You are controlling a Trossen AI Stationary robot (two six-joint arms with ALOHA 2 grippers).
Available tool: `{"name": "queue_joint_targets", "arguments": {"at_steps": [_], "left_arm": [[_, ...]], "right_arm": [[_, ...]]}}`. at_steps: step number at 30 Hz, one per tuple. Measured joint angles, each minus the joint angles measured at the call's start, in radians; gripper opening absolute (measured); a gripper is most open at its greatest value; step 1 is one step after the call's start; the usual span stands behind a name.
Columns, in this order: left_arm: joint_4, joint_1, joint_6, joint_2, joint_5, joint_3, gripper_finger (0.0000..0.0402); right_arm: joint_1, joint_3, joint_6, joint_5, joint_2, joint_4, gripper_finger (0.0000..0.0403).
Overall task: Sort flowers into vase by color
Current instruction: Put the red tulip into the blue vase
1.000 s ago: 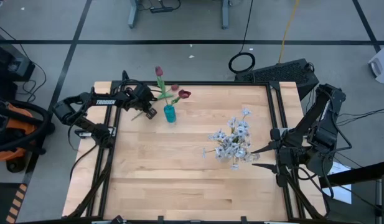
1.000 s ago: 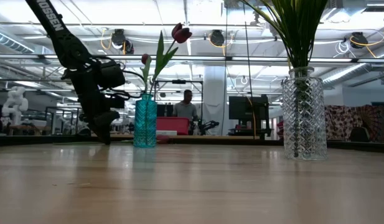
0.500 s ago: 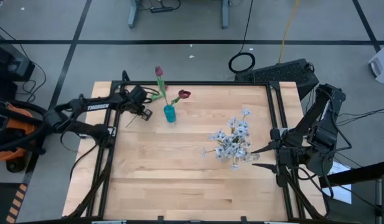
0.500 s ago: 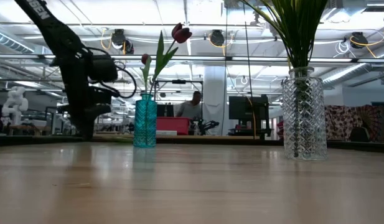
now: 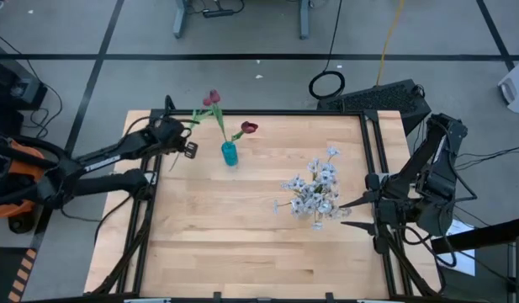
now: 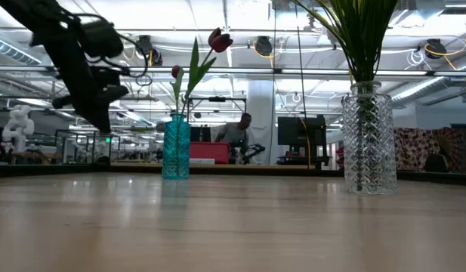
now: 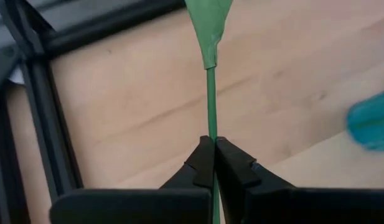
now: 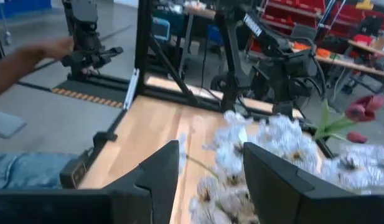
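small teal glass vase [image 5: 230, 154] holding one dark red tulip [image 5: 248, 128] | clear cut-glass vase [image 6: 368, 137] holding white sprays [image 5: 314, 190] | left gripper [image 7: 214, 163] pinching second tulip's green stem [image 7: 211, 99] | right gripper [image 8: 210, 163] gaping open beside sprays

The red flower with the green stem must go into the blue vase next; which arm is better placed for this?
Left. The left gripper is shut on the red flower, close beside the blue vase. The right gripper waits open by the white flowers.

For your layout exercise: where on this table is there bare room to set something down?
Free: the whole near half of the table, and the middle strip between the teal vase and the white flowers. Crowded: the far left corner, where the left end effector holds a tulip.
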Motion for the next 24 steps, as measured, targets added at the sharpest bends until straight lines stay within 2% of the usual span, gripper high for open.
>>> {"name": "queue_joint_targets", "arguments": {"at_steps": [8, 12, 16, 24], "left_arm": [[0.024, -0.055, 0.004, -0.219, -0.014, 0.001, 0.0008], [0.082, -0.113, 0.035, -0.319, 0.003, 0.001, 0.0008], [0.209, -0.195, 0.065, -0.401, 0.051, 0.002, 0.0008], [0.561, -0.344, 0.184, -0.455, 0.070, 0.003, 0.0008]], "right_arm": [[0.000, 0.000, -0.152, 0.014, 0.000, 0.193, 0.0169], [0.000, 0.000, -0.236, 0.121, 0.000, 0.300, 0.0169], [-0.003, 0.000, -0.333, 0.211, 0.000, 0.422, 0.0169], [-0.065, 0.000, -0.514, 0.202, 0.021, 0.732, 0.0169]]}}
